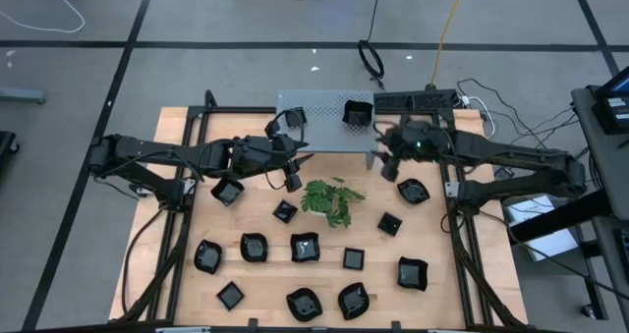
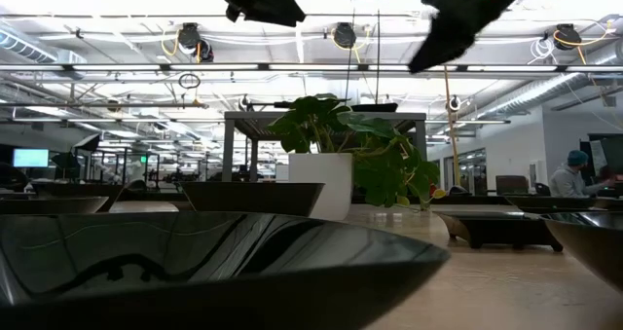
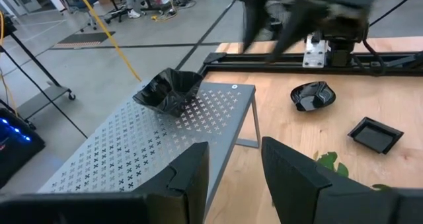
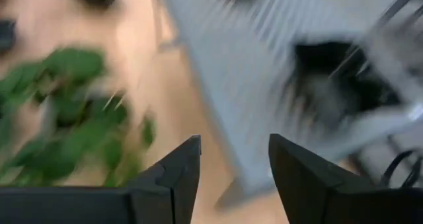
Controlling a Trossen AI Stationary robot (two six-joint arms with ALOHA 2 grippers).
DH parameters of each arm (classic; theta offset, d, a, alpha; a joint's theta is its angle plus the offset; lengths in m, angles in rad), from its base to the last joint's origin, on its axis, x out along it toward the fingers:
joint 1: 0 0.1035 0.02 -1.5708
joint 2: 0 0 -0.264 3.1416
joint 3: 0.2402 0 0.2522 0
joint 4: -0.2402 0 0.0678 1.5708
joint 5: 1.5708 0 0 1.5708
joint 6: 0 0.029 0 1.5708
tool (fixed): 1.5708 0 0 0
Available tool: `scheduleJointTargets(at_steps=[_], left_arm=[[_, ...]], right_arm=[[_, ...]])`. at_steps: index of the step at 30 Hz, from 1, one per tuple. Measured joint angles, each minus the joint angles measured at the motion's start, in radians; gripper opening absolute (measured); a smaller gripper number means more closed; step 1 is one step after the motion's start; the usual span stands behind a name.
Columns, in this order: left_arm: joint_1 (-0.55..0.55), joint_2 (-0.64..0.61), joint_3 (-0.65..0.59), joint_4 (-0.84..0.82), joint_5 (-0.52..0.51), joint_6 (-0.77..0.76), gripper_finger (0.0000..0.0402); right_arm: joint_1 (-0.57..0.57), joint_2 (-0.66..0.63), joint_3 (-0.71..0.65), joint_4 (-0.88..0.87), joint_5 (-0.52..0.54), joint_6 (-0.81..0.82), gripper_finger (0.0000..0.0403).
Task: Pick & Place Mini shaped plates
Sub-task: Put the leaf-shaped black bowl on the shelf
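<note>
Several glossy black mini plates lie on the wooden table (image 1: 187, 304). One wavy plate (image 1: 357, 114) (image 3: 168, 90) (image 4: 337, 78) sits on the grey perforated stand (image 1: 314, 107) (image 3: 145, 145) at the far edge. My left gripper (image 1: 293, 174) (image 3: 234, 171) is open and empty, hovering by the stand's near edge, left of the green sprig (image 1: 331, 200). My right gripper (image 1: 383, 161) (image 4: 234, 164) is open and empty too. It hangs above the table between the stand's near right corner and a roundish plate (image 1: 413, 190) (image 3: 312, 95).
The leafy sprig (image 4: 59, 105) (image 2: 360, 145) lies mid-table between the two grippers. Plates are spread over the near half, such as a square one (image 1: 389, 224) (image 3: 375, 133) and a big one (image 2: 195, 262) right before the low camera. Frame rails run along both table sides.
</note>
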State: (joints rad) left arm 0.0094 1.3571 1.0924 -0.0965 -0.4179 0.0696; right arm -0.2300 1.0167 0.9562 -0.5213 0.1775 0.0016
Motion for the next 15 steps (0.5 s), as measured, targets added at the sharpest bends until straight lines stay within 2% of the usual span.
scheduleJointTargets(at_steps=[6, 11, 15], left_arm=[[0.000, 0.000, 0.000, -0.020, 0.000, -0.012, 0.0145], [0.000, 0.000, 0.000, -0.028, 0.001, -0.027, 0.0145], [0.000, 0.000, 0.000, -0.034, 0.001, -0.044, 0.0145]], right_arm=[[0.131, 0.009, -0.008, -0.292, -0.001, 0.218, 0.0162], [0.181, 0.065, -0.061, -0.338, -0.010, 0.378, 0.0170], [0.171, 0.117, -0.111, -0.355, -0.108, 0.514, 0.0180]])
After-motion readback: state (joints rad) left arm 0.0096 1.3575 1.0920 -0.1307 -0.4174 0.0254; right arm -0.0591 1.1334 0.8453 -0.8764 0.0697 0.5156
